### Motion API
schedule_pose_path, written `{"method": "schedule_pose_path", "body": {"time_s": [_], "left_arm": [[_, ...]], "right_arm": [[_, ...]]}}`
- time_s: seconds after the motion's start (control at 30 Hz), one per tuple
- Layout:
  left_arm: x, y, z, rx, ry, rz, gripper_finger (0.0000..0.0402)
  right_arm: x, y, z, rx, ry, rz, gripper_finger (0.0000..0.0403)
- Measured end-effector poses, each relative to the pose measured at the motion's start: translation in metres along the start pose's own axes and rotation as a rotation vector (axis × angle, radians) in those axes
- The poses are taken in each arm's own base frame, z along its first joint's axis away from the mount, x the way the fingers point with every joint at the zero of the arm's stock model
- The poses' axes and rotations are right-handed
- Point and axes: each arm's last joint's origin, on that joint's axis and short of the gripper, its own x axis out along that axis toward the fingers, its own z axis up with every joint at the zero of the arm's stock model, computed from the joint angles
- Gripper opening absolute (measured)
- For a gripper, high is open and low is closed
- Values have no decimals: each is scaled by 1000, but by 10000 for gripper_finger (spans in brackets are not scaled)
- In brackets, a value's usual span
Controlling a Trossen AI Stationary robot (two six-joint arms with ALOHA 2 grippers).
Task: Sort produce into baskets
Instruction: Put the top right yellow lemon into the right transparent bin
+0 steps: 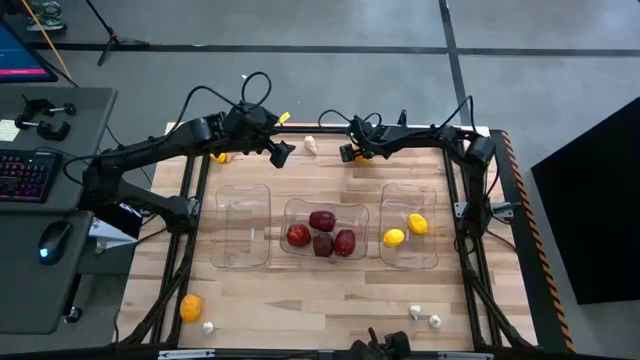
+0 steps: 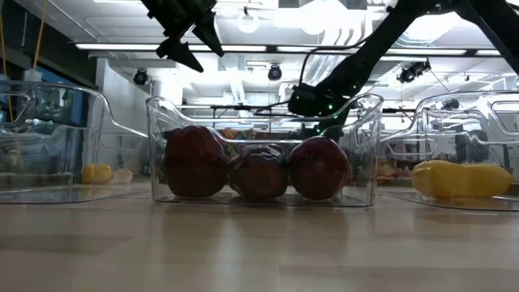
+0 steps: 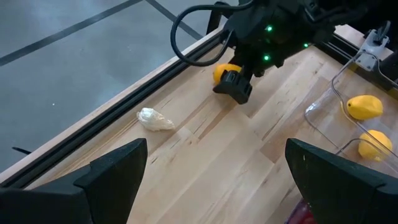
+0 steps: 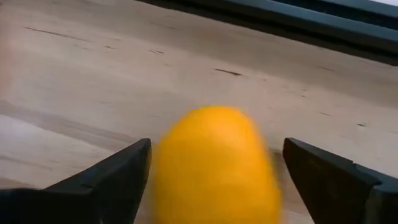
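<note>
I see my right gripper [image 4: 211, 180] released around the orange fruit [image 4: 214, 165] at the far edge, its long axis pointing away from the gripper.

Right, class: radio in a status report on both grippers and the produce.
Right gripper open around an orange fruit at the table's far edge. Left gripper open, hovering near a garlic piece. Nothing blocking.
</note>
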Motion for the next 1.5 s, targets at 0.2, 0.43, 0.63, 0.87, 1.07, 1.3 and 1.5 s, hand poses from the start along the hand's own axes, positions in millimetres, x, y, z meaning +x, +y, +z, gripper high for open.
{"method": "schedule_pose_path", "body": {"time_s": [0.2,0.43,0.63,0.87,1.07,1.3,1.5], "left_arm": [[0,0,0,-1,-2,3,369],[0,0,0,69,-1,-12,369],[1,-1,5,84,-50,-30,369],[1,1,18,56,-133,-176,369],[1,6,25,49,-185,-210,369],[2,9,25,42,-172,-196,369],[3,11,20,43,-120,-175,369]], "right_arm": [[-2,-12,2,-1,55,-23,235],[-74,-23,21,-212,22,119,181],[-165,-25,-2,-380,20,354,181],[-218,-48,-86,-239,161,377,226],[-226,-68,-132,93,193,381,230],[-212,-84,-166,204,261,349,232],[-194,-90,-178,359,358,254,241]]}}
